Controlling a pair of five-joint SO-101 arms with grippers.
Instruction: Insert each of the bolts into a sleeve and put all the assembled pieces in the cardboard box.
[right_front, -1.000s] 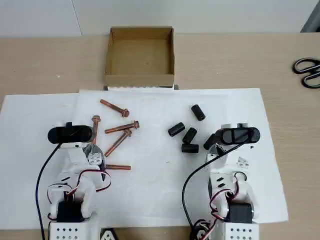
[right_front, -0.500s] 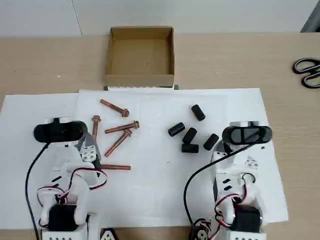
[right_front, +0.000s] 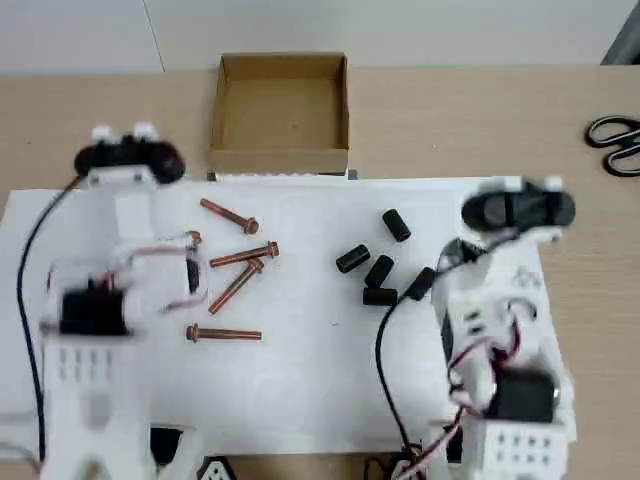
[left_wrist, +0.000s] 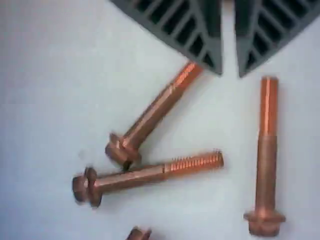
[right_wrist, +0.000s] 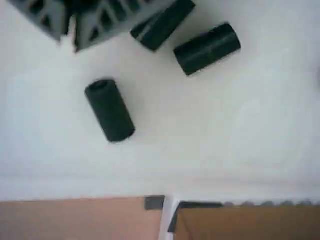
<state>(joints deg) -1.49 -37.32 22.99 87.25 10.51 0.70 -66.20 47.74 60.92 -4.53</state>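
white paper (right_front: 330, 400) covers the wooden table. the high view takes in loose bolts (right_front: 225, 334), black sleeves (right_front: 352, 259) and the cardboard box (right_front: 280, 160) beyond them, its floor bare. up close, the left gripper (left_wrist: 229, 65) hangs over bolts and the right gripper (right_wrist: 69, 42) over sleeves, both nearly closed and holding nothing.

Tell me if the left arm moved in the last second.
Yes. The left arm extended farther up the table, nearly level with the cardboard box front.

We see copper-coloured metal bolts (left_wrist: 150, 172), shiny, with rough threads at the ends. Sleeves (right_wrist: 110, 111): matt black, smooth, look plastic. Box (right_front: 280, 158): plain brown matt cardboard. White matt paper (right_front: 320, 380) over smooth wood-look table (right_front: 450, 120).
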